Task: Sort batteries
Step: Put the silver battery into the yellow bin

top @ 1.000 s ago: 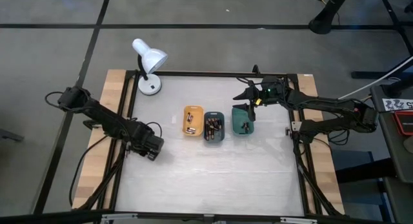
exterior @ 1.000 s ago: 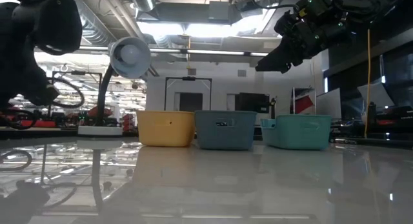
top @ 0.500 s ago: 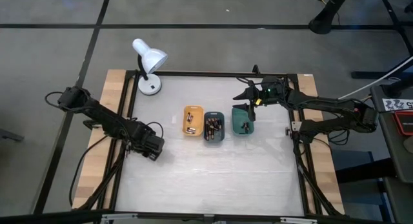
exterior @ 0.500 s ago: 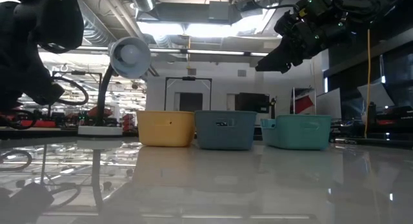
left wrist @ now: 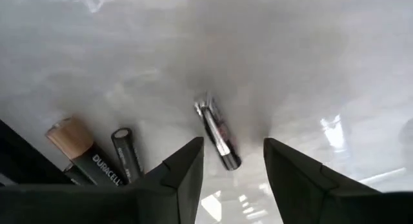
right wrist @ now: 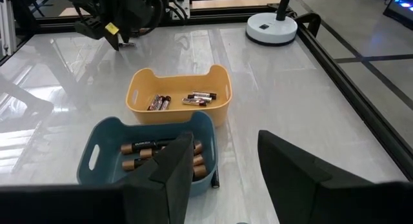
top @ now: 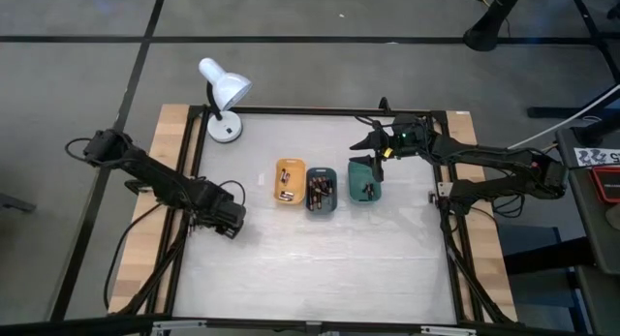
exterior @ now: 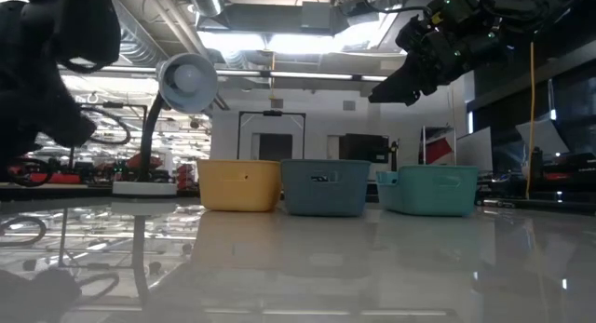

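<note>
My left gripper point(top: 230, 223) points down at the table's left side, open point(left wrist: 232, 144). A thin silvery battery with a reddish mark point(left wrist: 216, 133) lies flat on the table, its near end between the fingertips and touching neither. At least three more batteries point(left wrist: 97, 161) lie beside it. Three trays stand in a row mid-table: orange point(top: 290, 181), dark teal point(top: 322, 192) and green point(top: 366, 180). Each holds batteries point(right wrist: 190, 98). My right gripper point(top: 360, 142) hangs open over the green tray's far end, nothing between its fingers point(right wrist: 224, 135).
A white desk lamp point(top: 225, 96) stands at the far left corner. A black frame point(top: 320, 111) runs around the table. A small dark battery point(right wrist: 214, 179) lies on the table by the teal tray's wall. The table's near half is bare white surface point(top: 320, 268).
</note>
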Action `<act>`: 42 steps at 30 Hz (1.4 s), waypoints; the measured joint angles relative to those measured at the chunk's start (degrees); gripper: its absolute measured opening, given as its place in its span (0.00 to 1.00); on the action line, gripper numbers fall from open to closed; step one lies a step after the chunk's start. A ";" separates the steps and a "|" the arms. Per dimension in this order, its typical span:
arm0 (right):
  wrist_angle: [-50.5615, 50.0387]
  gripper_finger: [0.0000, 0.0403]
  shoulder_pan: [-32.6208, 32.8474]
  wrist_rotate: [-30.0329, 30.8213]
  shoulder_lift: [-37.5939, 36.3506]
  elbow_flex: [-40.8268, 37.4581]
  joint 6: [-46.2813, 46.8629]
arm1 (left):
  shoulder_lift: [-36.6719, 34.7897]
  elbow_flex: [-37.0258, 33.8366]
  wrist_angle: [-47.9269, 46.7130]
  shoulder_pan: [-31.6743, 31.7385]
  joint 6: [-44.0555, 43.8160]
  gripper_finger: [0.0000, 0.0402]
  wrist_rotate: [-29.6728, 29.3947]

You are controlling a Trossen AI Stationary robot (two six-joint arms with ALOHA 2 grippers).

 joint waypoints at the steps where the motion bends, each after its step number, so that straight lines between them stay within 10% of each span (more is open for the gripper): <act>1: -0.03 0.43 0.01 0.01 0.00 0.00 0.01 | -0.84 0.00 -0.34 0.05 -0.63 0.38 -0.81; 32: -0.01 0.43 -0.01 0.00 0.00 0.00 0.02 | -4.55 -4.31 1.56 0.44 -8.95 0.37 -3.03; 42: 0.26 0.43 0.01 0.01 0.00 0.00 0.04 | -4.52 -4.45 1.24 0.53 -6.69 0.11 -3.26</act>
